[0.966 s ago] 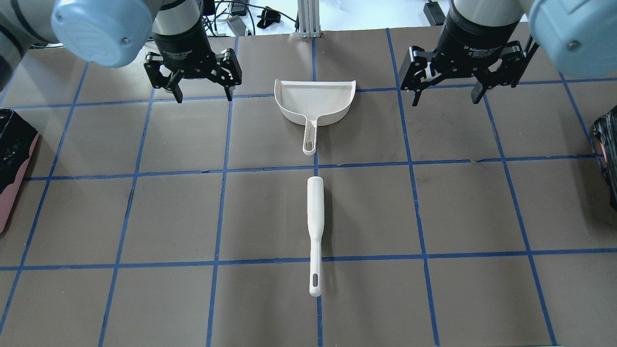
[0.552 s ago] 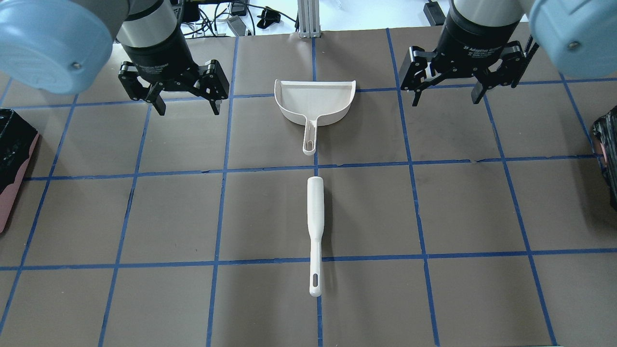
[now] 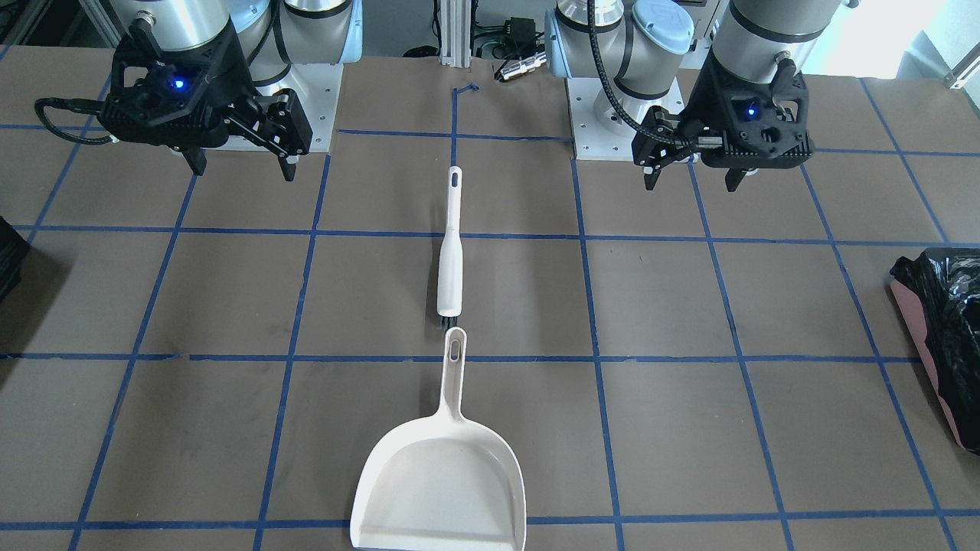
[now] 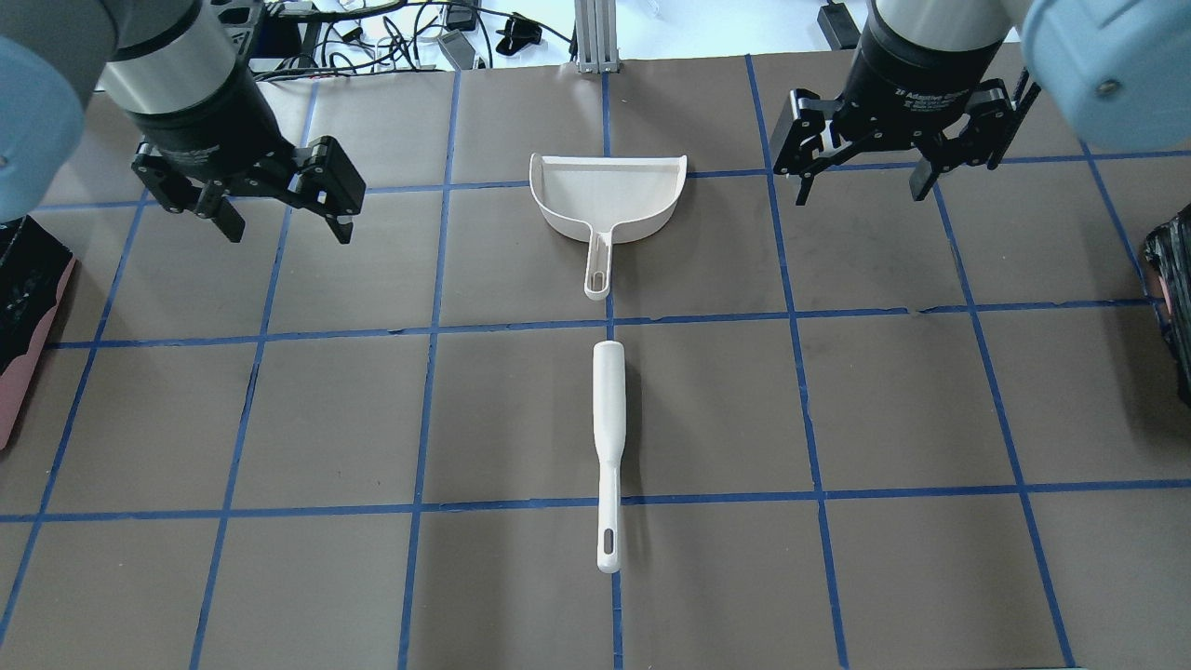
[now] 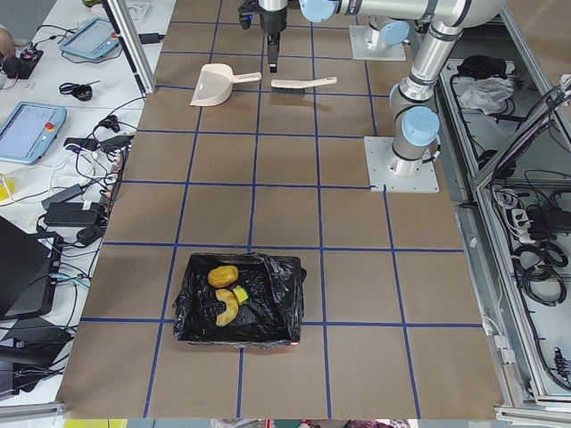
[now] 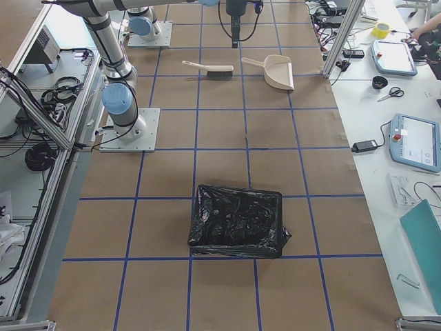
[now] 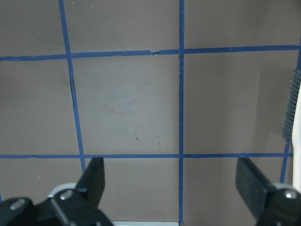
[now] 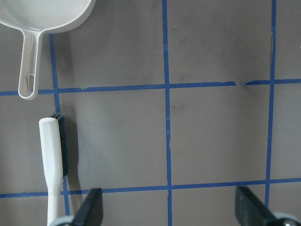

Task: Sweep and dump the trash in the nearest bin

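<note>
The trash lies inside the pink bin lined with a black bag (image 5: pixel 268 325): a golden-brown lump (image 5: pixel 224 275), a cream curved piece (image 5: pixel 226 308) and a yellow-green sponge chunk (image 5: pixel 240 295). This bin shows at the table's left end (image 4: pixel 26 368), (image 3: pixel 919 337). The white dustpan (image 4: pixel 605 195) and the white brush (image 4: pixel 608 409) lie in line at the table's middle, the pan empty. My left gripper (image 4: pixel 287 231), (image 3: pixel 690 184), (image 7: pixel 173 183) is open and empty, left of the dustpan. My right gripper (image 4: pixel 861 194), (image 3: pixel 243 172), (image 8: pixel 169 207) is open and empty, right of it.
A second bin with a black bag (image 6: pixel 238 221) stands at the table's right end (image 4: pixel 1174 298). Blue tape lines grid the brown table (image 4: pixel 707 409). Cables and devices lie beyond the far edge (image 4: pixel 465 28). The brush (image 8: pixel 51 155) and dustpan handle (image 8: pixel 27 70) show in the right wrist view.
My left gripper has moved left, away from the dustpan and toward the left bin, still open. The right gripper, dustpan and brush have not moved.
</note>
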